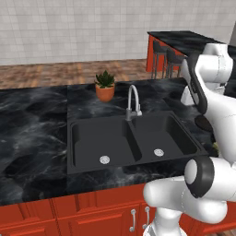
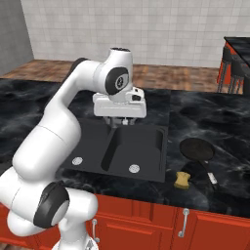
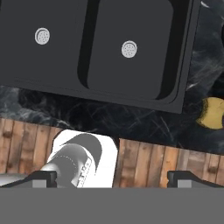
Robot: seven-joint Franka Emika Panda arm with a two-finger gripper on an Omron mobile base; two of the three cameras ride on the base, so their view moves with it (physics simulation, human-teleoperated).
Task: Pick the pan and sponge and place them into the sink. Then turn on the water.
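— Jaws?
— Mine stand wide apart, nothing between them; my gripper point(image 2: 120, 118) hangs above the sink point(image 2: 146, 158).
— Pan?
— Pan point(image 2: 196, 149) lies on the bench point(image 2: 215, 122), just right of the sink, handle toward the front edge.
— Sponge?
— Sponge point(image 2: 183, 180) sits on the bench near the sink's front right corner, beside the pan handle.
— Faucet?
— Faucet point(image 1: 133, 102) stands behind the divider. Both basins hold nothing but their drains.

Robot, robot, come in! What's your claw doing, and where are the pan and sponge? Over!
Claw open, empty, above the sink. Pan and sponge on the counter right of it, not yet picked. Nothing in the way.
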